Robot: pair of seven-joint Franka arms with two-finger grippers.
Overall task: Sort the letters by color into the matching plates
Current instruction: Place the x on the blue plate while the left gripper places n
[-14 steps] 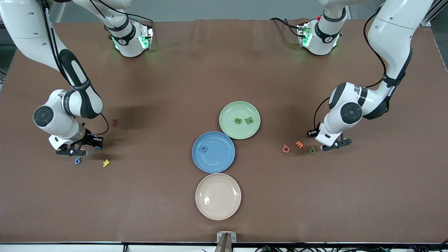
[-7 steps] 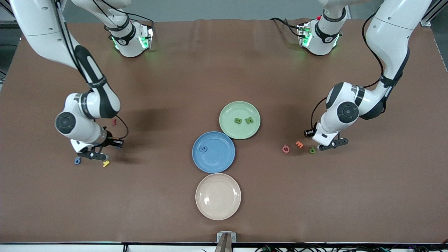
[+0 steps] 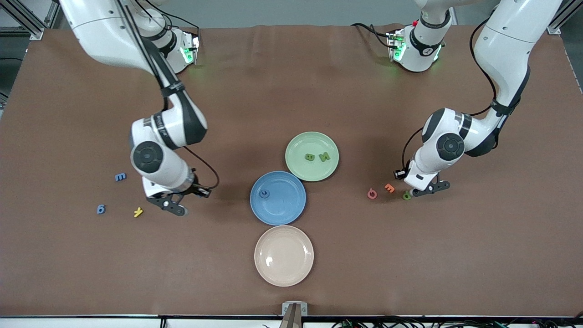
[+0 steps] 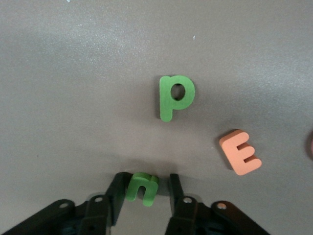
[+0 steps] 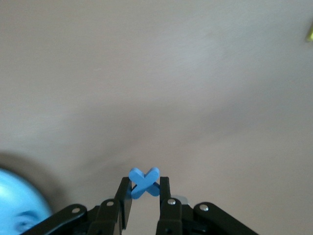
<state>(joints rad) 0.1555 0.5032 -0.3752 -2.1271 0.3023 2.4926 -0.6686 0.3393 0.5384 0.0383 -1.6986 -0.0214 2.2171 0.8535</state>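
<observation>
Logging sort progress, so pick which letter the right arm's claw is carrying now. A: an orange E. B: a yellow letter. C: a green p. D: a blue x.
D: the right wrist view shows the right claw shut on a blue x, carried over bare table toward the blue plate.

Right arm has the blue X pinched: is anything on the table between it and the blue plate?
Nothing visible. The right gripper holds the blue X over bare table toward the right arm's end, and the stretch from there to the blue plate shows no letter or plate in between.
</observation>
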